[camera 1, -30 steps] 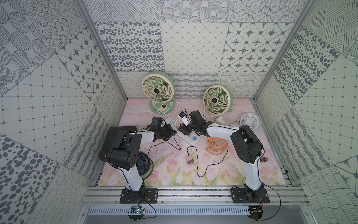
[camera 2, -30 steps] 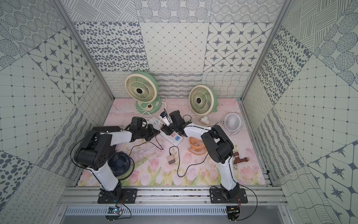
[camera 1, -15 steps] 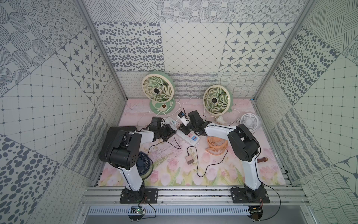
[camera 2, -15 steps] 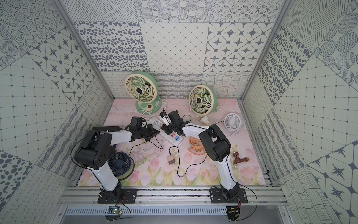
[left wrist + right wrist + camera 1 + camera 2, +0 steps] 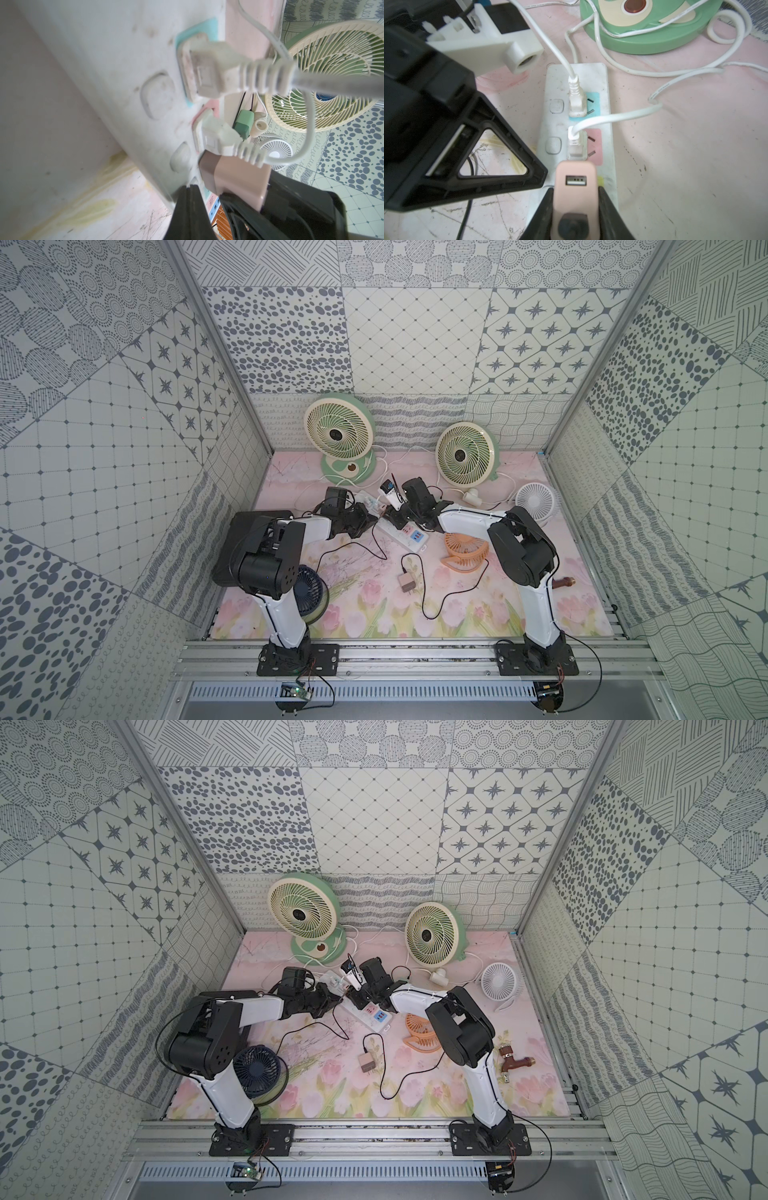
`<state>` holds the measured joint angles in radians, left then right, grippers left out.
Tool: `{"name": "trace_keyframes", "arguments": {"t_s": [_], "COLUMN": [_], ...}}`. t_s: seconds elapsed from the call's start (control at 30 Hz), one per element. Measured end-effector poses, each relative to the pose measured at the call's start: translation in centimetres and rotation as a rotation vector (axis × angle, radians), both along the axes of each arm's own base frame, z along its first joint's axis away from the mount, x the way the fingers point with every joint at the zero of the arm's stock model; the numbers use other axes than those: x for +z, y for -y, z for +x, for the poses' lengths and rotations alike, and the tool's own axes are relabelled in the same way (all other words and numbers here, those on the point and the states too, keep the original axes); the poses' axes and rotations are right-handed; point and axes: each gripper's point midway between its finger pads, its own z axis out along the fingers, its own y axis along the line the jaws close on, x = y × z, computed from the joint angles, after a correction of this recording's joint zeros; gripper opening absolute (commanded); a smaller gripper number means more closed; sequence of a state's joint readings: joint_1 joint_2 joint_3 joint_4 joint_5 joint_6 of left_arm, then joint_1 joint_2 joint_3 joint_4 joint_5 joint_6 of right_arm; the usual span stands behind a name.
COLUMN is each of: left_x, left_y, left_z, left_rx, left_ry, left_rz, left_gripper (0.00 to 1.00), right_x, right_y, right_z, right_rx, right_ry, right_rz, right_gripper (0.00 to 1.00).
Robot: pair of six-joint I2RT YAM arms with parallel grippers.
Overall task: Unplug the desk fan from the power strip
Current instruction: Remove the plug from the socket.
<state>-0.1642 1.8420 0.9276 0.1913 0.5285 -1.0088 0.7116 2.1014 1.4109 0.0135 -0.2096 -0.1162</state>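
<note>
The white power strip lies mid-table. Two white plugs sit in its blue and pink sockets, their cords running to the green desk fans. A pink USB adapter stands in the socket after them. My right gripper is shut on that adapter, one finger on each side. The left gripper is shut, its tip resting on the strip's edge beside the adapter.
A small white fan stands at the back right, an orange fan lies right of the strip, and a dark blue fan sits by the left arm's base. A loose adapter with black cable and a brown tap lie nearer the front.
The right gripper has narrowed from wider open and now clamps the pink adapter, shifting slightly toward the strip. The left arm has moved slightly.
</note>
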Motion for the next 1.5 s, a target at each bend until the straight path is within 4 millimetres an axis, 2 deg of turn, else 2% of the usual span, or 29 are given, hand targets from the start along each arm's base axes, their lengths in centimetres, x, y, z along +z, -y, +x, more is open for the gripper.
{"name": "trace_keyframes", "arguments": {"t_s": [0.23,0.5,0.7,0.93,1.1,1.33,1.5], "left_x": [-0.1,-0.2,-0.2,-0.3,-0.2,-0.3,-0.3], "left_y": [0.2,0.3,0.3,0.3,0.3,0.4,0.4], "left_z": [0.3,0.3,0.3,0.2,0.1,-0.1,-0.1], "left_rx": [-0.014,-0.02,-0.021,-0.023,-0.025,-0.032,-0.032], "left_ry": [0.011,0.021,0.026,0.028,0.028,0.024,0.024], "left_rz": [-0.007,-0.016,-0.018,-0.02,-0.024,-0.031,-0.031], "left_gripper": [0.0,0.0,0.0,0.0,0.0,0.0,0.0], "right_x": [0.0,0.0,0.0,0.1,0.1,0.1,0.1], "right_y": [-0.3,0.0,-0.4,-0.1,-0.3,0.3,-0.2], "right_z": [-0.3,-0.2,-0.7,-0.6,-0.9,-0.8,-1.2], "right_rx": [-0.006,-0.016,-0.013,-0.02,-0.021,-0.034,-0.032], "right_ry": [0.056,0.015,0.077,0.019,0.087,0.023,0.08], "right_rz": [-0.049,0.017,-0.039,0.015,-0.047,0.022,-0.026], "right_gripper": [0.19,0.19,0.19,0.19,0.19,0.19,0.19]}}
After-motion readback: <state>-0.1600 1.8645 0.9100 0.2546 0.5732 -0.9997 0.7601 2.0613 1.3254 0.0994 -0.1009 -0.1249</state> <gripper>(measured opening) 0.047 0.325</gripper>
